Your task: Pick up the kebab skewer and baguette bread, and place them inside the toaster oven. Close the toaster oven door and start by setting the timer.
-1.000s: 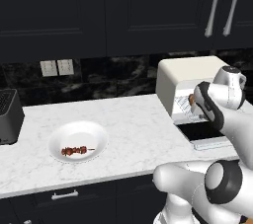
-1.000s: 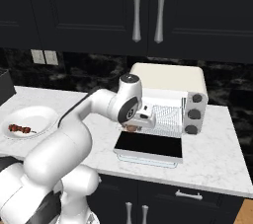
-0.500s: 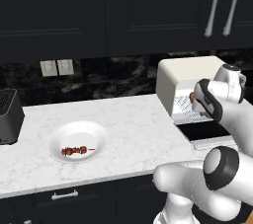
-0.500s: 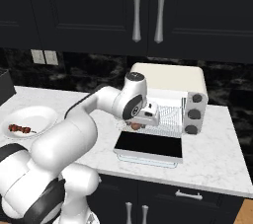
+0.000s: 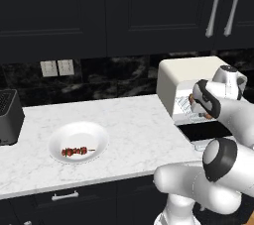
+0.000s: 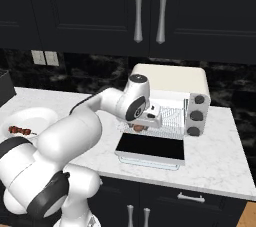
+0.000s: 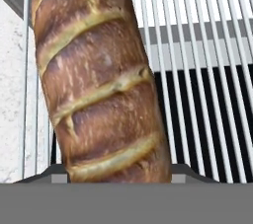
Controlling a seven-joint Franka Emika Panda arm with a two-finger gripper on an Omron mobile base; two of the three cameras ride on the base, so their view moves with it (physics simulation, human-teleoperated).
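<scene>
Baguette bread [image 7: 96,80], golden-brown with pale diagonal score lines, was grasped between the gripper [image 6: 142,125] jaws above the wire rack [image 7: 207,70] of the toaster oven [image 6: 172,91], whose door [image 6: 150,147] hung open.

Gripper [image 6: 142,124]: moved forward toward cream-white boxy toaster oven [image 6: 170,83], now at its open mouth. Golden-brown oval baguette bread [image 7: 96,80]: carried along, now over wire rack [image 7: 207,70].
</scene>
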